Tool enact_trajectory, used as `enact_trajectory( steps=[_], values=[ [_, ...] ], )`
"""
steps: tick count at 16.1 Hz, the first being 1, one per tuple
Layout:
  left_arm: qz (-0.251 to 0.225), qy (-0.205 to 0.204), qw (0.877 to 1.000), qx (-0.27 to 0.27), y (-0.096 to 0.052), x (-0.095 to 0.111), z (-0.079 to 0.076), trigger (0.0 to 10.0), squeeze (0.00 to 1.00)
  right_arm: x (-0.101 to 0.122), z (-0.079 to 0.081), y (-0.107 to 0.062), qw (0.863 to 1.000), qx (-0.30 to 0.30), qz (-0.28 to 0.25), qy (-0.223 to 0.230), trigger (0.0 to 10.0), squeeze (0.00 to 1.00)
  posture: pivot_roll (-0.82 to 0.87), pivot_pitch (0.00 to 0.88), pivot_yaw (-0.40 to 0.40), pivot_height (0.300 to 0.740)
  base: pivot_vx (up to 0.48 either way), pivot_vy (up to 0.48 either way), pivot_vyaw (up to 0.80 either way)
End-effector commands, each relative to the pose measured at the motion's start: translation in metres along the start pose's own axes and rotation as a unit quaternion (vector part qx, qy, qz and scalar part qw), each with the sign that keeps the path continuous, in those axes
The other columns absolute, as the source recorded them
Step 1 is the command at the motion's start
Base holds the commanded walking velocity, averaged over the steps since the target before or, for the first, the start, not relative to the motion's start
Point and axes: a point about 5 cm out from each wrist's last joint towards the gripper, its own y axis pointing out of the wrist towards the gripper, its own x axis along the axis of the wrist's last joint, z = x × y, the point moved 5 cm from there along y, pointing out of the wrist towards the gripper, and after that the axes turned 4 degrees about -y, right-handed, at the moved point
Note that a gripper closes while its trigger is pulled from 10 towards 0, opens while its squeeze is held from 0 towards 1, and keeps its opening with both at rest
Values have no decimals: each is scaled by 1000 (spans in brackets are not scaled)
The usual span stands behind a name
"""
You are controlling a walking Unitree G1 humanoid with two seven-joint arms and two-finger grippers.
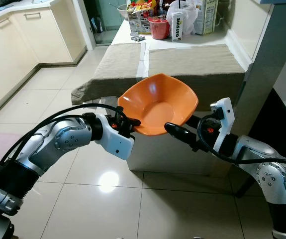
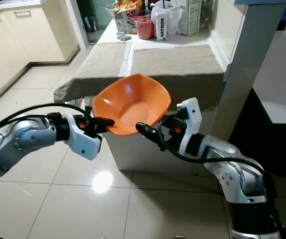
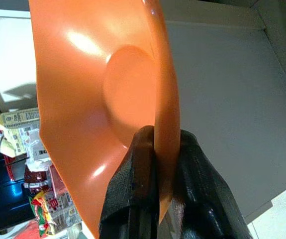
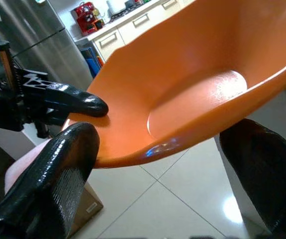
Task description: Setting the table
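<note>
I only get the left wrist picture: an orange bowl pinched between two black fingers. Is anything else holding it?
Observer: No. The right gripper is at the orange bowl's opposite rim, fingers spread either side, not closed.
Operator: Is it on the table yet?
Observer: No, it is in the air before the table's near end, above the tiled floor.
Operator: What's on that table?
Observer: Two grey-brown cloths side by side, an Oatside carton and groceries at the far end.
</note>
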Motion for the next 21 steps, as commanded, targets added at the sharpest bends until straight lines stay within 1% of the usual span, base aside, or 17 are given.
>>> enact_trajectory(
  steps=[1, 4, 5, 6, 8, 9, 12, 13, 15, 16, 17, 18, 19, 20, 21],
  values=[
    [-61, 29, 997, 27, 3, 30, 19, 0, 0, 5, 22, 16, 999, 48, -2, -22, 10000, 0, -135, 0, 127, 736, 0, 0, 0],
    [-68, 63, 995, 34, 1, 36, 24, 0, 0, 3, 16, 18, 999, 23, 1, -30, 10000, 0, -132, 0, 125, 736, 0, 0, 0],
    [-71, 70, 994, 35, 0, 38, 26, 0, 0, 4, 9, 21, 999, -6, -4, -37, 10000, 0, -132, 0, 125, 736, 0, 0, 0],
    [-75, 78, 993, 38, 0, 42, 28, 0, 0, 0, 3, 24, 998, -32, 1, -48, 2588, 0, -132, 0, 125, 736, 0, 0, 0],
    [-81, 84, 992, 42, -1, 46, 32, 0, 0, -2, 1, 27, 998, -45, -1, -44, 2471, 0, -133, 0, 127, 736, 0, 0, 0],
    [-82, 85, 992, 44, -2, 47, 33, 0, 0, -3, -1, 28, 998, -58, -2, -39, 0, 0, -133, 0, 127, 736, 0, 0, 0],
    [-90, 94, 990, 60, -4, 52, 40, 0, 0, -6, -10, 31, 995, -94, -12, -25, 0, 0, -128, 0, 127, 736, 0, 0, 0],
    [-96, 100, 988, 71, -5, 55, 45, 0, 0, -8, -12, 33, 994, -108, -17, -15, 0, 0, -128, 0, 127, 736, 0, 0, 0],
    [-106, 111, 984, 93, -6, 61, 54, 0, 0, -12, -12, 37, 992, -121, -23, -3, 0, 0, -128, 0, 127, 736, 0, 0, 0],
    [-115, 126, 979, 115, -8, 66, 64, 0, 0, -15, -14, 39, 990, -135, -28, 11, 0, 0, -128, 0, 127, 736, 0, 0, 0],
    [-119, 136, 975, 130, -9, 69, 70, 0, 0, -16, -14, 41, 989, -140, -31, 22, 0, 0, -126, 0, 127, 736, 0, 0, 0],
    [-126, 155, 967, 155, -11, 75, 81, 0, 0, -19, -15, 43, 988, -147, -37, 40, 0, 0, -126, 0, 127, 736, 0, 0, 0],
    [-134, 167, 961, 174, -14, 79, 88, 0, 0, -20, -15, 45, 986, -152, -40, 52, 0, 0, -126, 0, 127, 736, 0, 0, 0],
    [-137, 175, 958, 180, -15, 81, 90, 0, 0, -22, -15, 47, 985, -153, -42, 63, 0, 0, -126, 0, 127, 736, 0, 0, 0],
    [-142, 178, 955, 188, -16, 84, 93, 0, 0, -23, -13, 49, 986, -151, -42, 62, 0, 0, -126, 0, 127, 736, 0, 0, 0]
  ],
)
